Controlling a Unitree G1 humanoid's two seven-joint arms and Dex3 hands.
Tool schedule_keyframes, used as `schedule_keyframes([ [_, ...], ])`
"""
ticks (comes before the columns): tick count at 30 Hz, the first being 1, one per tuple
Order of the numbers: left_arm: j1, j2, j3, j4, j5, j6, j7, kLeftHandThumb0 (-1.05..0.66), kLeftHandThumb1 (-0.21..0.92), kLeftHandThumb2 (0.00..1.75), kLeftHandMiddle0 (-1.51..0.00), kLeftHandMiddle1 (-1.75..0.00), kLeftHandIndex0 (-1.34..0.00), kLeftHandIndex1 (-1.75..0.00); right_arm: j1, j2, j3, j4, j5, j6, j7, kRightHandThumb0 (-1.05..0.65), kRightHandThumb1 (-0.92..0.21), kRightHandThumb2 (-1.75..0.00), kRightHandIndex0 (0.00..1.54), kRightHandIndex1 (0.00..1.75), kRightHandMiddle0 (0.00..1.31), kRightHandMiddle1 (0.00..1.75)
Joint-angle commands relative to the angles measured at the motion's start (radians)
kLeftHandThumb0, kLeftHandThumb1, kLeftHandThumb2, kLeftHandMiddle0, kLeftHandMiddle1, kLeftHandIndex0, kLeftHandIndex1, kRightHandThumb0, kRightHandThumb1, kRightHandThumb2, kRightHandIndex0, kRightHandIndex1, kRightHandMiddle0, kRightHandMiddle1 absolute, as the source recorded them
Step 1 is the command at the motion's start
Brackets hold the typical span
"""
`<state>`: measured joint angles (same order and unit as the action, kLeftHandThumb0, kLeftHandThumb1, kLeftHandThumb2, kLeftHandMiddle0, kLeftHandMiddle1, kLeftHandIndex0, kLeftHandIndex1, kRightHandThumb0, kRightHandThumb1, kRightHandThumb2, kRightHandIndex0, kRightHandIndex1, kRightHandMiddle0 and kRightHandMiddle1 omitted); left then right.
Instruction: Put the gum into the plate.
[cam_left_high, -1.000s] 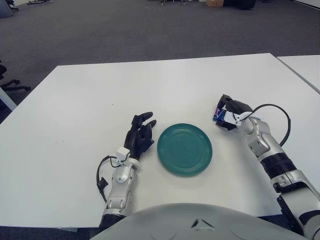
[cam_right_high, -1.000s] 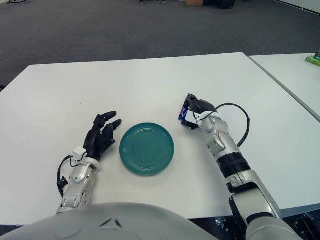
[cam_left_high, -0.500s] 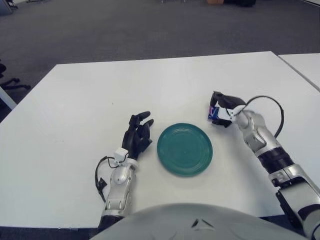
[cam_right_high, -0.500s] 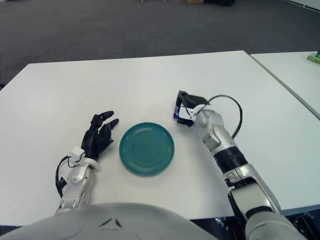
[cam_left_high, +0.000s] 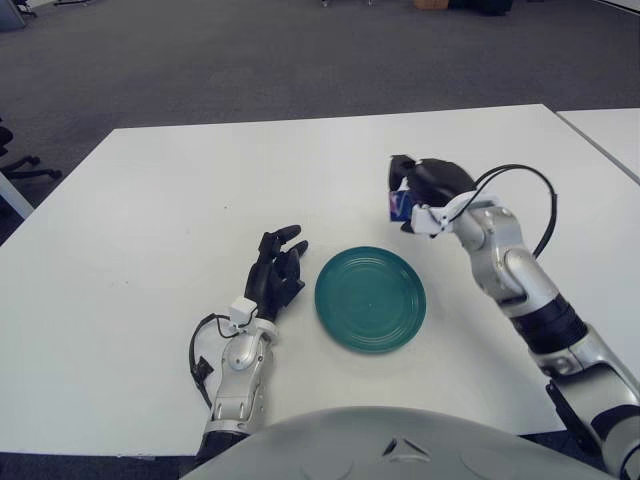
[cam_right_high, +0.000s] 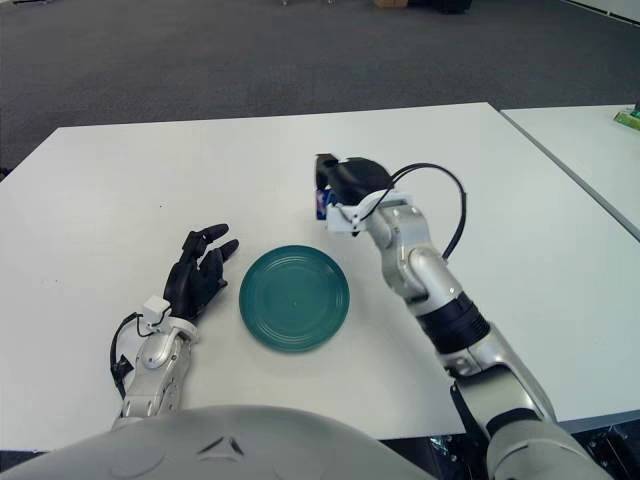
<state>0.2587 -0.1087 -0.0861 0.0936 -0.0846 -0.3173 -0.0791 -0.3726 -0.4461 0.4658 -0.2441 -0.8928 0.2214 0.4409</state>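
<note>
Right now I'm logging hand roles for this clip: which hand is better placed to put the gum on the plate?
Right. The right hand already grips the gum just beyond the plate; the left hand is open and empty beside the plate's left edge.

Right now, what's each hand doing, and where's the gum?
Right hand shut on gum, beyond plate. Left hand open, left of plate. Nothing between.

Illumination is bright, even and diffuse, apparently from overhead. The white table (cam_left_high: 150, 300) reads clean without blown-out glare. Shadows are soft and faint: a thin one hugs the near rim of the green plate (cam_left_high: 370, 298), another lies beneath the left hand (cam_left_high: 277, 270). Focus holds across the tabletop. The grey carpet (cam_left_high: 250, 60) behind appears darker. Slight motion blur observed on the right hand.
</note>
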Motion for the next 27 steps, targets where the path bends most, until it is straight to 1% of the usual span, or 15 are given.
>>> schedule_keyframes([
  [1, -0.013, -0.004, 0.004, 0.007, -0.001, -0.020, 0.001, -0.79, 0.92, 0.77, -0.41, -0.63, -0.11, -1.05, -0.006, -0.004, 0.019, -0.065, -0.029, -0.003, 0.076, -0.45, -0.41, -1.21, 1.11, 1.75, 0.54, 1.75],
  [3, -0.011, -0.006, 0.002, 0.005, 0.003, -0.021, 0.005, -0.80, 0.92, 0.77, -0.40, -0.63, -0.11, -1.05, -0.002, -0.004, 0.022, -0.086, -0.032, -0.009, 0.099, -0.45, -0.41, -1.21, 1.10, 1.75, 0.54, 1.75],
  [7, -0.009, -0.010, -0.001, 0.001, 0.009, -0.020, 0.013, -0.81, 0.92, 0.78, -0.39, -0.65, -0.10, -1.08, 0.028, -0.003, 0.031, -0.136, -0.033, -0.035, 0.118, -0.45, -0.41, -1.21, 1.10, 1.75, 0.54, 1.75],
  [10, -0.007, -0.017, -0.003, -0.003, 0.010, -0.019, 0.021, -0.83, 0.92, 0.79, -0.39, -0.66, -0.09, -1.10, 0.042, 0.018, 0.069, -0.206, -0.050, -0.034, 0.184, -0.45, -0.43, -1.18, 1.08, 1.75, 0.53, 1.75],
  [14, -0.008, -0.023, -0.004, 0.001, 0.023, -0.028, 0.039, -0.84, 0.92, 0.80, -0.37, -0.66, -0.09, -1.11, 0.048, 0.048, 0.103, -0.240, -0.076, -0.029, 0.242, -0.44, -0.47, -1.13, 1.05, 1.75, 0.50, 1.75],
  [18, -0.005, -0.027, -0.009, -0.009, 0.032, -0.007, 0.062, -0.85, 0.92, 0.81, -0.35, -0.66, -0.09, -1.11, 0.056, 0.064, 0.143, -0.237, -0.078, -0.058, 0.278, -0.43, -0.50, -1.09, 1.05, 1.75, 0.48, 1.75],
  [22, -0.003, -0.030, -0.015, -0.020, 0.024, 0.018, 0.073, -0.85, 0.92, 0.82, -0.33, -0.66, -0.09, -1.11, 0.048, 0.060, 0.143, -0.228, -0.048, -0.091, 0.318, -0.41, -0.55, -1.02, 1.03, 1.75, 0.44, 1.75],
  [27, -0.007, -0.025, -0.015, -0.018, 0.033, 0.024, 0.089, -0.85, 0.92, 0.84, -0.33, -0.66, -0.10, -1.10, 0.063, 0.056, 0.141, -0.210, -0.035, -0.139, 0.312, -0.41, -0.58, -0.99, 1.02, 1.75, 0.42, 1.75],
])
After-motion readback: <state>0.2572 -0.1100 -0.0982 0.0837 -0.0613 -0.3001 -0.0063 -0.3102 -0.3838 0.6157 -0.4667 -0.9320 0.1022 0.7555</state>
